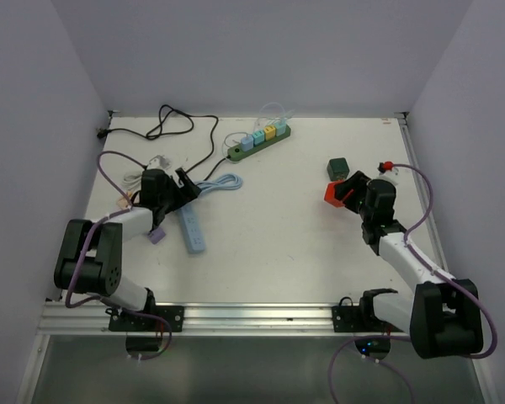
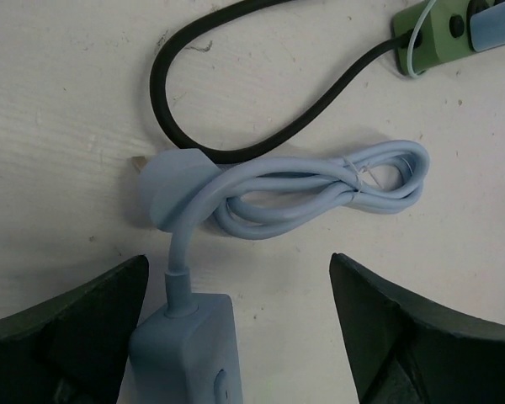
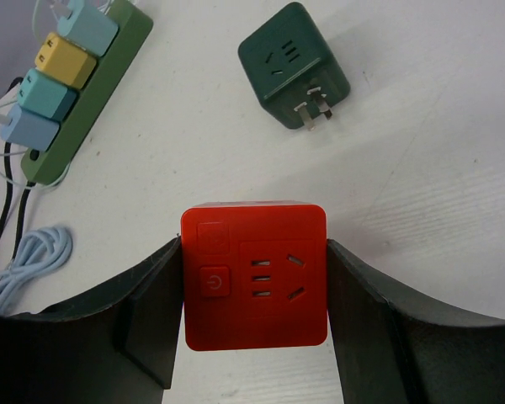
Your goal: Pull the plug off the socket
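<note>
Pincer L spread wide, released, above lt blue strip; pincer R clamped on red cube adapter.

Lighting is bright, even and diffuse from above, no glare. Only faint soft shadows under the light blue cord. Top view is sharp, with a slight wide-angle bend at the edges. Red cube face is crisp. Left gripper reads dark and a bit soft at frame bottom.

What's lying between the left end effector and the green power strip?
Between the left end effector and the green power strip lie a bundled light blue cord and a loop of black cord; the left wrist view shows it.
</note>
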